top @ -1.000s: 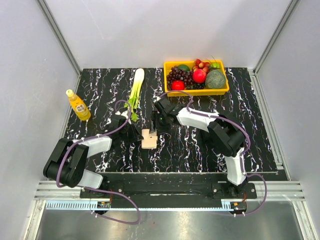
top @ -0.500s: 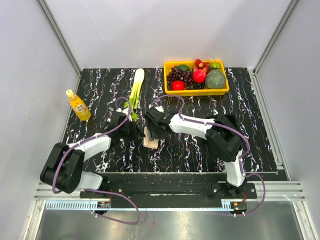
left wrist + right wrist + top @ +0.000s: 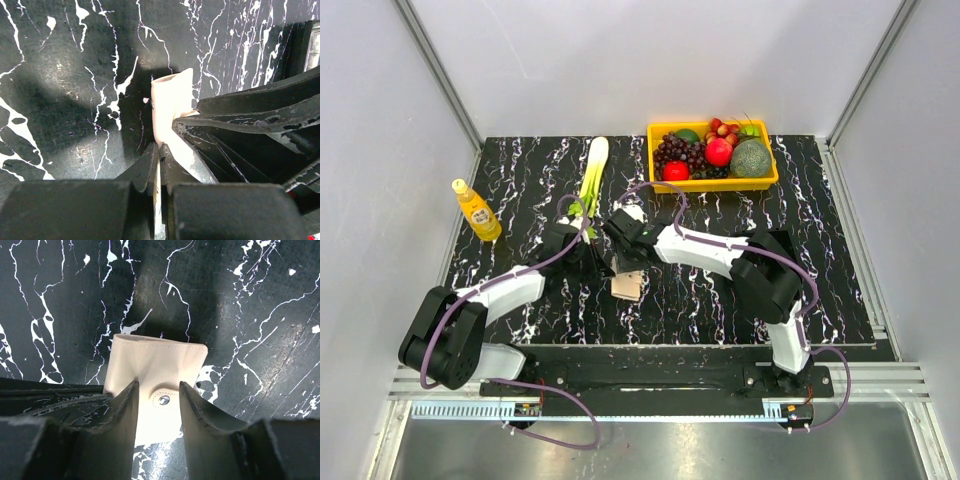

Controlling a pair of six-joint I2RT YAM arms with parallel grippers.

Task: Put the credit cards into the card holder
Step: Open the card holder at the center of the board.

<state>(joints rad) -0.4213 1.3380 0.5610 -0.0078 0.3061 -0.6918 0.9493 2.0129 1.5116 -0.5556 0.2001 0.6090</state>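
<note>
The left gripper [image 3: 158, 148] is almost closed and pinches a thin edge of the card holder [image 3: 171, 102]. The right gripper [image 3: 157, 388] has its jaws a little apart around the clasp tab [image 3: 161, 399]; whether they press it, I cannot tell. The holder sits at the middle of the bench [image 3: 520, 180], between both grippers.

The left arm [image 3: 505, 290] reaches toward 1 o'clock, the left tool [image 3: 159, 150] pinched onto the card holder [image 3: 170, 95] edge. The right arm [image 3: 705, 248] stretches toward 10 o'clock, the right tool [image 3: 158, 386] with jaws partly apart.
</note>
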